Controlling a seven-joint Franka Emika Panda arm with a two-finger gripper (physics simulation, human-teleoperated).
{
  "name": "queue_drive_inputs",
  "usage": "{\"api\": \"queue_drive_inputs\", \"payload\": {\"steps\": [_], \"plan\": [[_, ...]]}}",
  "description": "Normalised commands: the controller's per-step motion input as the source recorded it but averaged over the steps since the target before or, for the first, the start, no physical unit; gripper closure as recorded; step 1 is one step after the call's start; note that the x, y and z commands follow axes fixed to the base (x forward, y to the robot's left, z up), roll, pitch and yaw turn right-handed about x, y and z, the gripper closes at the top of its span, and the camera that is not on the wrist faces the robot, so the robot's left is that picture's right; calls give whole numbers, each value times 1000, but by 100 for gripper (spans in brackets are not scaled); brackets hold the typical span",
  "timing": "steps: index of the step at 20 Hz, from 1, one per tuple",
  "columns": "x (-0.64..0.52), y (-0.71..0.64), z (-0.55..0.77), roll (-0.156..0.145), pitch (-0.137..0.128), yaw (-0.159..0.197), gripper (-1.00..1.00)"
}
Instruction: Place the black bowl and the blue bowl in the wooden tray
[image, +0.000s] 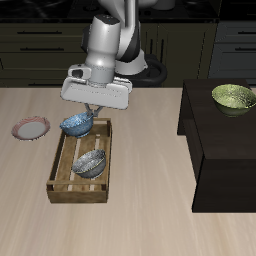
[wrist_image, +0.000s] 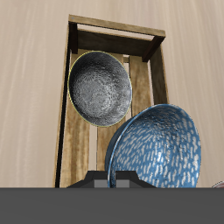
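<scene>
The wooden tray (image: 78, 190) lies on the table under my arm. The black bowl (image: 90, 163), grey-speckled inside, rests on the slats in the half of the tray nearer the table's front edge. The blue bowl (image: 75, 124) hangs tilted over the tray's back end, and my gripper (image: 88, 116) is shut on its rim. In the wrist view the blue bowl (wrist_image: 159, 149) fills the space just below my gripper (wrist_image: 113, 178), with the black bowl (wrist_image: 99, 87) beyond it inside the tray (wrist_image: 114, 26).
A small pink-rimmed plate (image: 30, 128) sits on the table beside the tray's back end. A dark cabinet (image: 225, 150) stands at the table's other side, with a yellow-green bowl (image: 233, 97) on top.
</scene>
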Motion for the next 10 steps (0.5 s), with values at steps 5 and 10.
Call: {"api": "queue_drive_inputs", "payload": {"steps": [5, 10], "plan": [[-15, -6, -310, -7, 61, -27, 100], [-26, 151, -183, 38, 63, -30, -100]]}}
